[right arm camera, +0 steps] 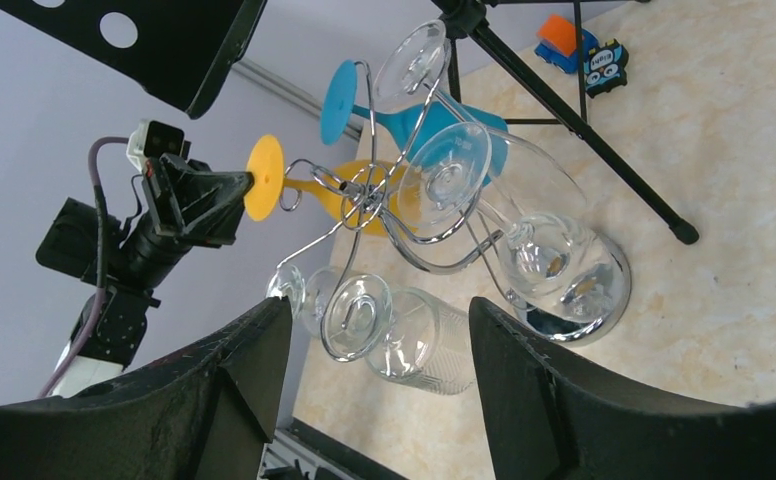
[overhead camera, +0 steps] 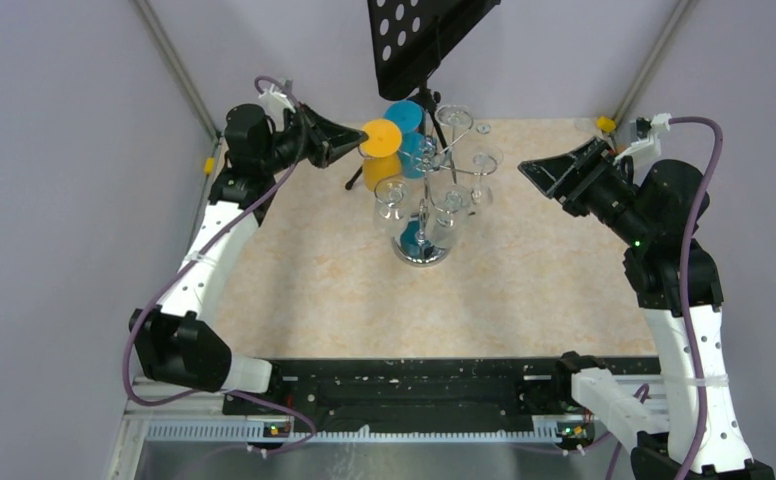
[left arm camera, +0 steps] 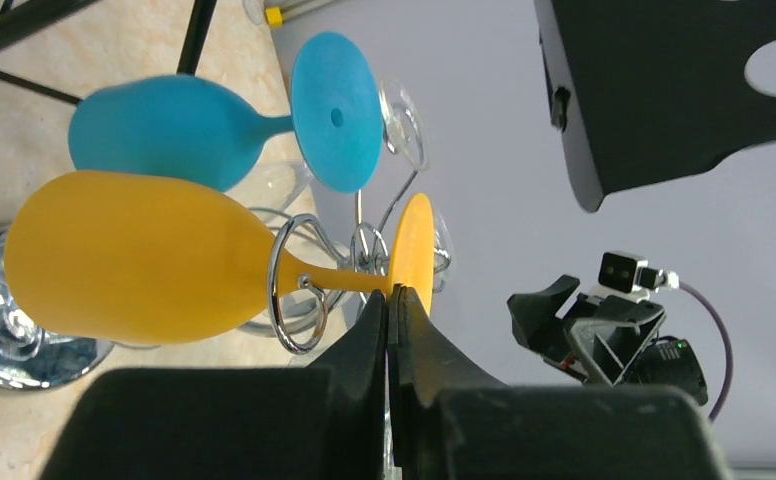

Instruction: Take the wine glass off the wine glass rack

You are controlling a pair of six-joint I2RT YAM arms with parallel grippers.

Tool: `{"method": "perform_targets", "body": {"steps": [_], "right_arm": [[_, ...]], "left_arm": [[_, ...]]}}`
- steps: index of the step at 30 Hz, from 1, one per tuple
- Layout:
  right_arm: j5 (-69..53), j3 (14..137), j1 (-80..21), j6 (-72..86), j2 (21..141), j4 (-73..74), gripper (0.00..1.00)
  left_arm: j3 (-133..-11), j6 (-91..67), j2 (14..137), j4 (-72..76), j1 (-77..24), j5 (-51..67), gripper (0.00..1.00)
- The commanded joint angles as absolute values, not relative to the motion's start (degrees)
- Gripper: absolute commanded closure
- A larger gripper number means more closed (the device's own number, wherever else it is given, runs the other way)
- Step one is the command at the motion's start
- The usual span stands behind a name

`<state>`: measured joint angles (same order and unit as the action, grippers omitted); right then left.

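Near the far edge of the tabletop point(overhead camera: 314, 290), abt mid-way along, stands the wine glass rack point(overhead camera: 422, 248), w/ several glasses hanging bowl-down from its scrolled arms. The orange wine glass point(overhead camera: 379, 138) hangs on the side twd the far-left corner, next to a blue glass point(overhead camera: 402, 115). Clear glasses point(overhead camera: 484, 160) fill the other arms. A black tripod stand point(overhead camera: 426, 40) sits just behind the rack.

The left gripper point(overhead camera: 356, 140) comes in from the far-left corner. In the left wrist view its jaws are pinched nearly together on the rim of the orange foot disc, so it has hold of that glass. The stem runs through a wire loop point(left arm camera: 272, 280) of the rack, so the glass isn't free yet. The right gripper point(overhead camera: 542, 180) waits over by the far-right corner w/ fingers spread wide and nothing btwn them, well apart from the rack.

Step in hand, as judged: grasp made, pull-off not yet done.

Next move prob calls for drawing the foot out of the loop, twd the near side, keeping the stem level w/ the slot till it clears the open end. The edge-on pinch looks thin, so a slow pull seems wise. A tug at an angle could snag the stem or drag the rack.
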<state>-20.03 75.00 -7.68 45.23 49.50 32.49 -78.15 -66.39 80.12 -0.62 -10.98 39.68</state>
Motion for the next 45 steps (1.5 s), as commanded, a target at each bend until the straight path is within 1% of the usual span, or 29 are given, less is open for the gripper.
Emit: {"method": "perform_targets", "body": {"steps": [1,7,13,17,23,30,32,35,36,38,43,45], "right_arm": [[-21.0,75.1,-7.1,45.9,48.5,29.6,0.31],[-22.2,73.5,-7.0,46.7,47.2,27.7,0.25],[-23.4,72.5,-7.0,47.3,46.5,27.6,0.23],[-24.7,70.9,-7.1,48.1,46.0,26.2,0.23],[-28.2,67.6,-7.1,50.1,45.4,21.2,0.19],[-32.3,64.1,-7.4,56.1,46.6,9.9,0.18],[-33.1,64.1,-8.5,56.1,47.2,6.9,0.13],[-33.1,64.5,-12.0,56.0,48.6,2.3,0.09],[-32.8,64.8,-13.5,56.0,49.3,1.2,0.09],[-32.0,65.9,-16.7,55.5,50.9,-0.8,0.08],[-29.3,66.9,-22.6,54.1,53.1,-7.0,0.07],[-29.4,67.0,-24.1,54.6,54.0,-10.7,0.07]], "left_arm": [[-79.3,-61.7,76.8,-5.1,-11.2,44.0,1.0],[-80.2,-58.9,76.3,-10.5,-11.2,43.9,1.0],[-80.5,-56.5,73.9,-14.6,-10.8,42.5,1.0],[-81.8,-53.3,71.2,-21.3,-8.6,38.7,1.0],[-84.3,-51.1,65.7,-29.5,-5.7,32.9,1.0],[-90.8,-51.1,59.8,-34.8,-5.4,27.1,1.0],[-91.6,-53.6,58.4,-33.2,-5.4,28.3,1.0],[-90.4,-60.8,56.6,-24.4,-5.4,36.2,1.0],[-89.5,-64.6,55.9,-17.2,-5.5,39.7,1.0],[-87.7,-70.4,54.1,-7.6,-5.8,43.5,1.0],[-90.4,-77.9,52.8,-0.7,-5.8,47.9,1.0],[-88.8,-84.9,52.4,7.1,-5.8,48.8,1.0]]}}
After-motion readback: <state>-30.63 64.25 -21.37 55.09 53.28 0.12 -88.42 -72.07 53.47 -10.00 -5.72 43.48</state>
